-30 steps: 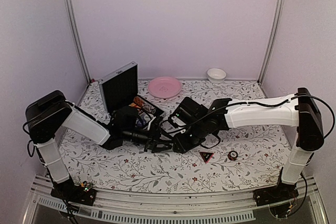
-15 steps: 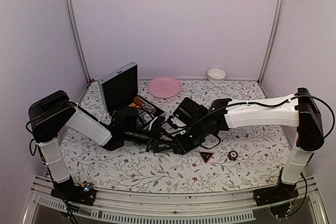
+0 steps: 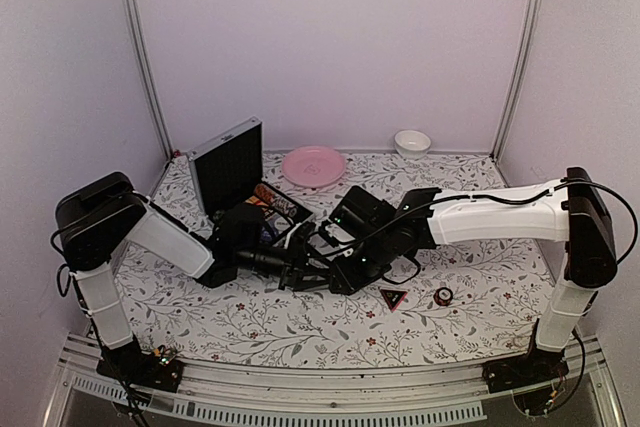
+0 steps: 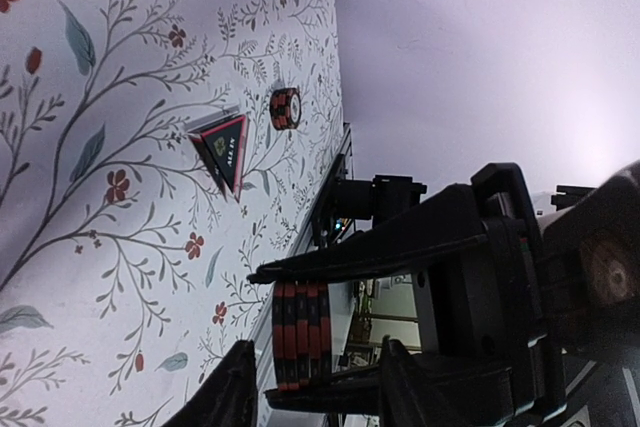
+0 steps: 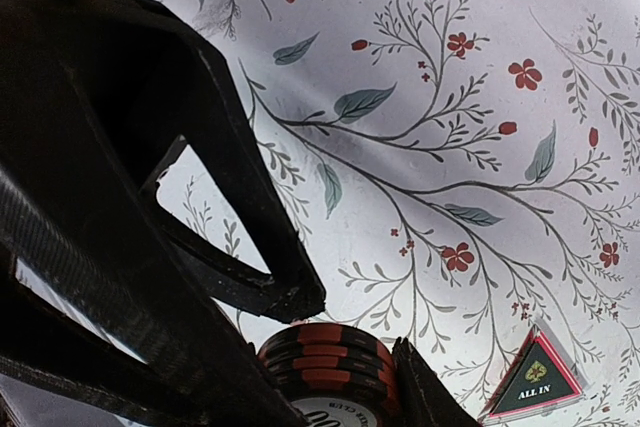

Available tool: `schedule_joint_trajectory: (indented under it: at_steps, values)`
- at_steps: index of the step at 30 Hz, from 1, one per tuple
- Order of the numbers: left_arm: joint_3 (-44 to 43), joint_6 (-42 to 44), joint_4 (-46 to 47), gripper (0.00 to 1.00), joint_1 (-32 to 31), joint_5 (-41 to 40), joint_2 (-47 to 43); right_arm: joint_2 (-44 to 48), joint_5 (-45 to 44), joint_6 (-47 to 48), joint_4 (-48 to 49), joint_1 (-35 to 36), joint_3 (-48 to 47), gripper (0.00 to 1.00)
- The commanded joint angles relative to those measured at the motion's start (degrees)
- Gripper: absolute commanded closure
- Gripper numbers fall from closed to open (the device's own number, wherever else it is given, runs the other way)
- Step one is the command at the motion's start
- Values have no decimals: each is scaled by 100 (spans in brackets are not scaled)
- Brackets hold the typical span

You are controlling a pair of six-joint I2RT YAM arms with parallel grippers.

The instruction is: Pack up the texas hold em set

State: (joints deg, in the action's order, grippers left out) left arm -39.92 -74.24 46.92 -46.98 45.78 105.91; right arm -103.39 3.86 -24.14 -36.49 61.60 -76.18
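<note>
Reaching inward from both sides, the arms are hovering low over the table point(image 3: 480, 267), grippers tip to tip. The right gripper point(image 5: 338, 342) is pinching a chip stack point(image 4: 300, 335). The left gripper point(image 3: 303, 277) is standing spread, fingers flanking that stack. The open case point(image 3: 228, 162) is sitting behind the left arm, and the triangle point(image 3: 393, 298) and a second stack point(image 3: 443, 296) are lying to the right.

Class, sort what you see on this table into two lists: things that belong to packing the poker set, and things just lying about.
Job in hand: silver case, gripped chip stack, loose chip stack, all-in triangle.
Lying about: pink plate, white bowl.
</note>
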Motion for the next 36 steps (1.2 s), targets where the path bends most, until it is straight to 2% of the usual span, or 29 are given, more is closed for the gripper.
schedule_joint_trajectory:
  at_steps: [1, 7, 23, 36]
  values:
    - [102, -100, 278, 61, -160, 116, 123, 104, -16, 32, 274, 5, -126, 75]
    - [53, -235, 598, 61, -161, 364, 301, 181, -10, 128, 376, 7, 19, 75]
    - [-21, 63, 54, 50, -99, 579, 177, 483, 213, 943, 549, 18, 233, 75]
    - [-266, 329, -288, 49, -93, 746, 163, 418, 307, 1200, 558, 62, 244, 75]
